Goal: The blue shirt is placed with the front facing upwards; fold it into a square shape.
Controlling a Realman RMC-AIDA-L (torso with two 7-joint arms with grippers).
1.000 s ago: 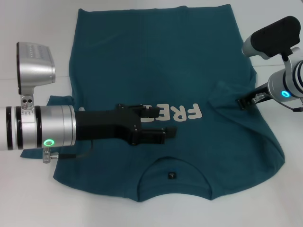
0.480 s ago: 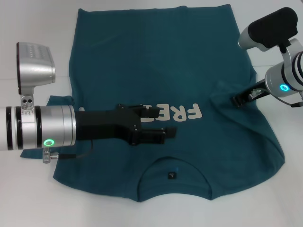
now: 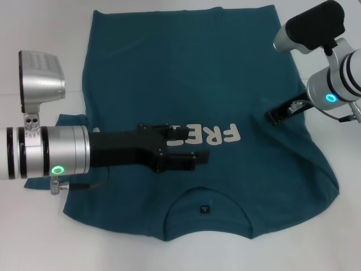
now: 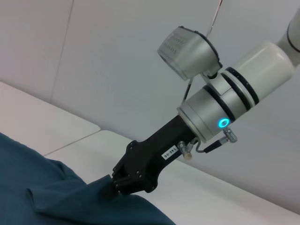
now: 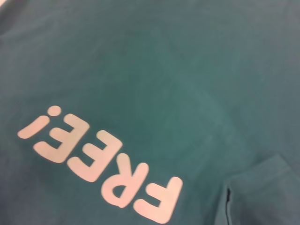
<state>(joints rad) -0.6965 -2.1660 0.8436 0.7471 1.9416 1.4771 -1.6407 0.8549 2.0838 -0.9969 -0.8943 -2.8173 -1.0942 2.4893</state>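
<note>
Now: sleeve fold in hand | right gripper (image 3: 274, 118) pinches the shirt (image 3: 186, 68) at its right sleeve, cloth bunched | left gripper (image 3: 189, 148) hovers mid-chest, fingers parted, empty | shirt lies flat on table (image 3: 34, 243), face up | next, likely: carry sleeve inward | count: one shirt, two grippers

Large teal-blue cotton T-shirt (image 3: 186, 84) with white "FREE!" lettering: spread face-up before me, my right-side sleeve folded inward.

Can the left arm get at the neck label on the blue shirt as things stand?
Probably yes. The left gripper hovers over the chest of the blue shirt, close to the neck label, which lies uncovered. The right gripper is off on the shirt's other side.
</note>
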